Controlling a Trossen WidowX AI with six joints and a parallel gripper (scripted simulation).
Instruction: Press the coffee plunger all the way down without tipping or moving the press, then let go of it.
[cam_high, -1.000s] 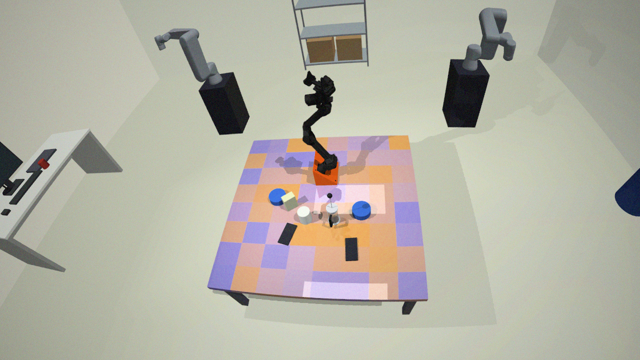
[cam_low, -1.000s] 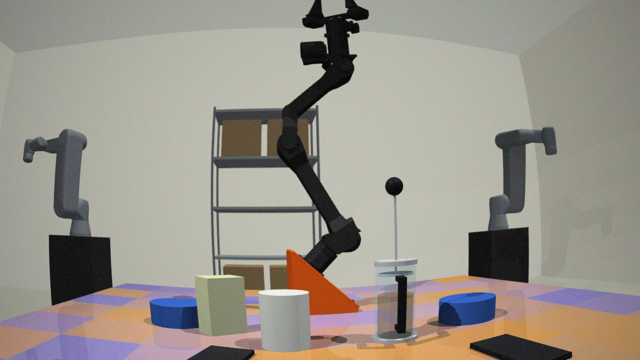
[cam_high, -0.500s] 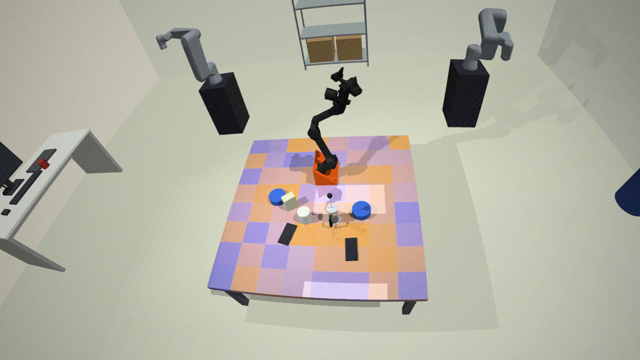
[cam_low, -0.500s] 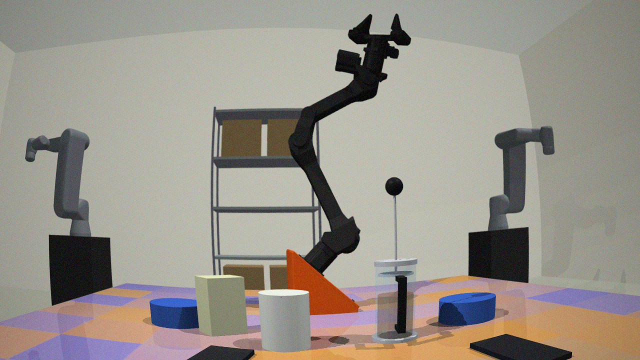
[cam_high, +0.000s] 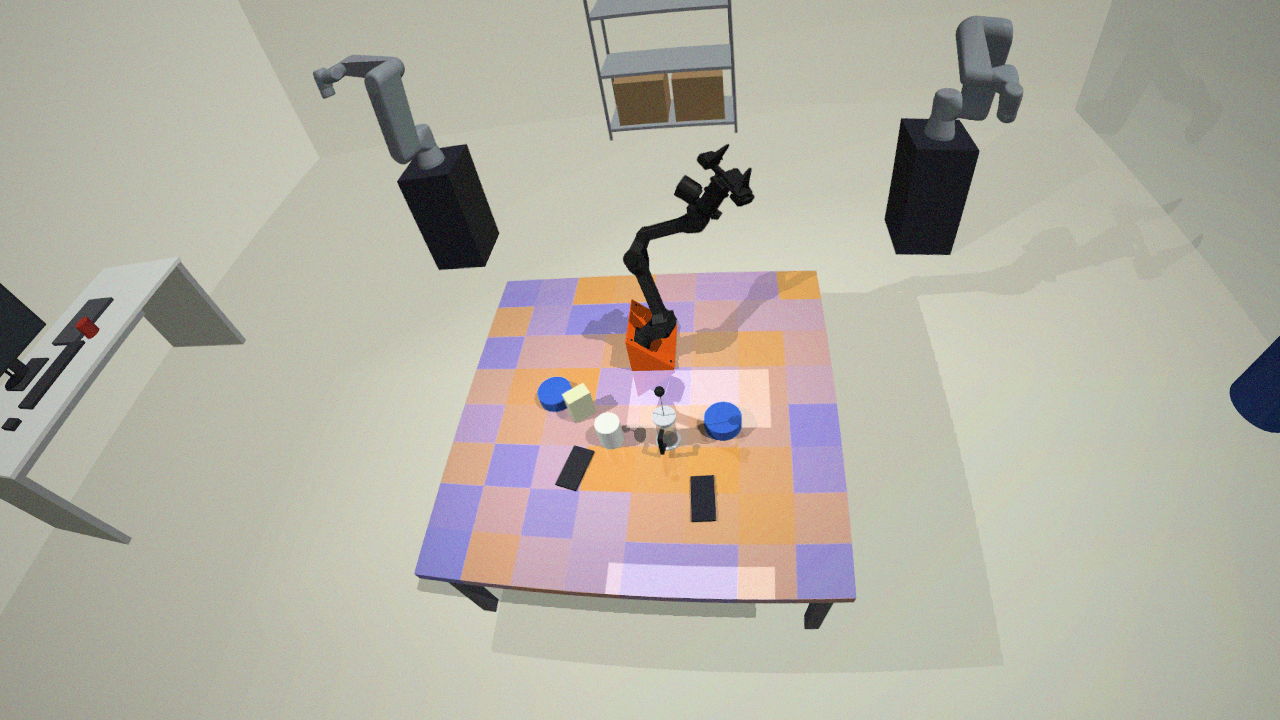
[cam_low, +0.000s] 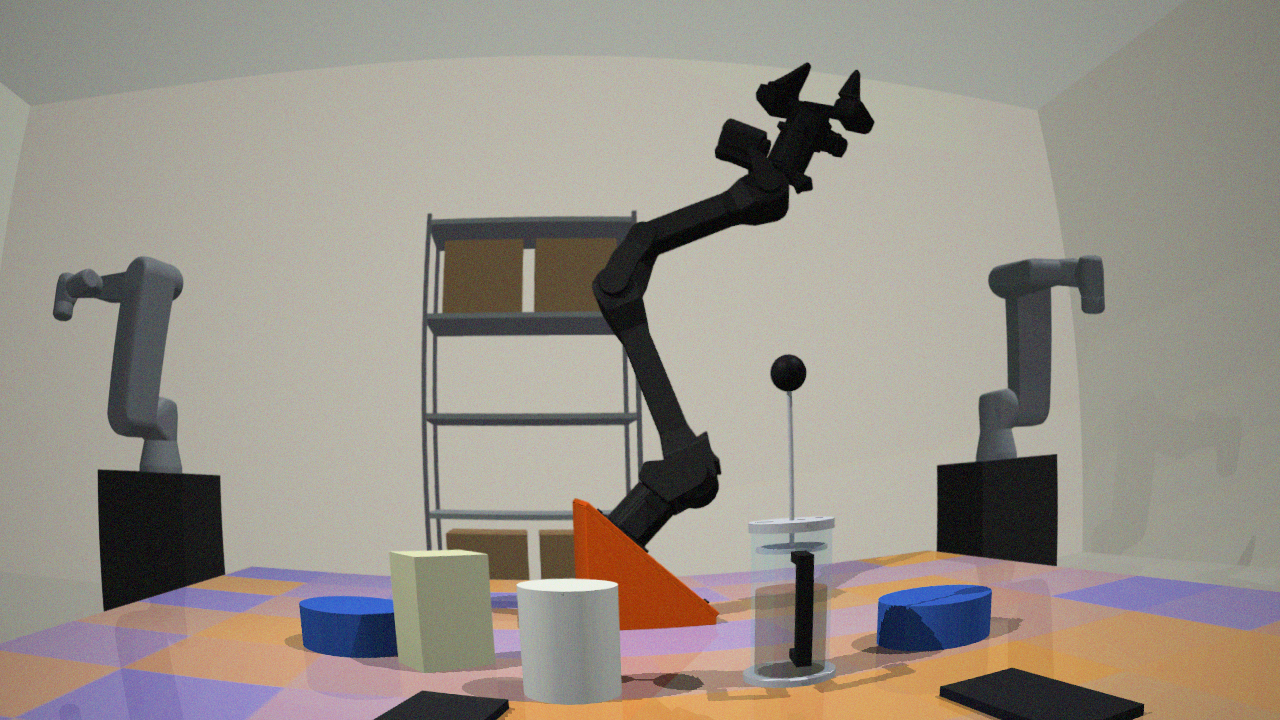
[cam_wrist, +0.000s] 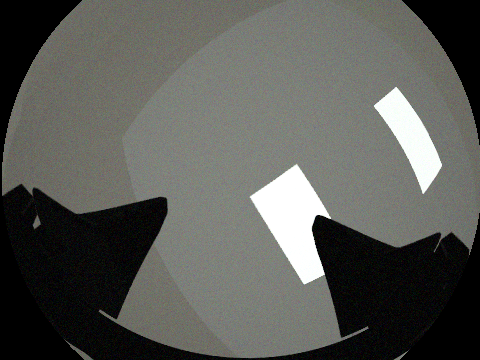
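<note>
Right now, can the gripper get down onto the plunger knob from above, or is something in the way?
Probably yes. The gripper is open, empty, pointing upward, high above the plunger knob. Nothing stands over the knob; the white cylinder and blue disc sit lower, off to the sides. It must flip over first.

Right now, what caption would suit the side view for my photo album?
Black arm raised high, fingers open and empty, above the coffee press with its plunger knob up.

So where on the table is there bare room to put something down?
The near strip of the table, beyond the two black slabs, is bare, as is the right edge past the blue disc. It is crowded between the coffee press and the white cylinder.
</note>
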